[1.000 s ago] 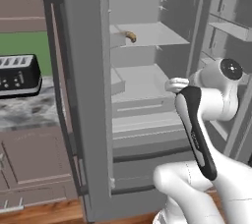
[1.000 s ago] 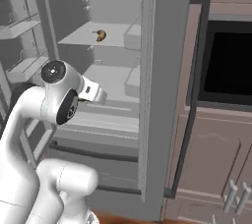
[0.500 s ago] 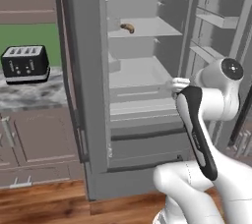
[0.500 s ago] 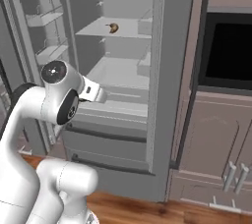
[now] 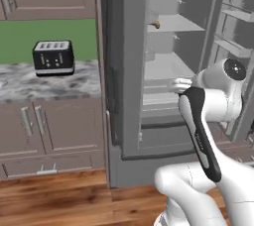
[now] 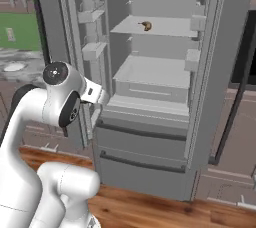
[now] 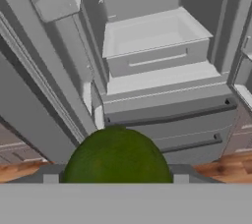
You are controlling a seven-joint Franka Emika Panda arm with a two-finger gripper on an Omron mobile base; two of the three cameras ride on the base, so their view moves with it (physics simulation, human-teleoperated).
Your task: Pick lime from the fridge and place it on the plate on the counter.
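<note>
The gripper (image 7: 116, 181) was closed on the lime (image 7: 117, 155), which sat between the fingers as a dark green dome low in the hand view, covering most of both tips. Past the lime stood the fridge (image 7: 162, 70) with its doors open, its pale drawer and shelf straight ahead of the gripper and the darker lower drawers below them. In the right base view the hand was held out in front of the fridge's middle shelves, and a brown curved item (image 6: 146, 25) lay on a higher shelf, well above and beyond the gripper. To the gripper's left, beyond the fridge's side, ran the counter (image 5: 30, 84) with a black toaster (image 5: 53, 57) on it. The plate (image 6: 15, 66) showed as a small pale dish on the counter, well apart from the gripper.
</note>
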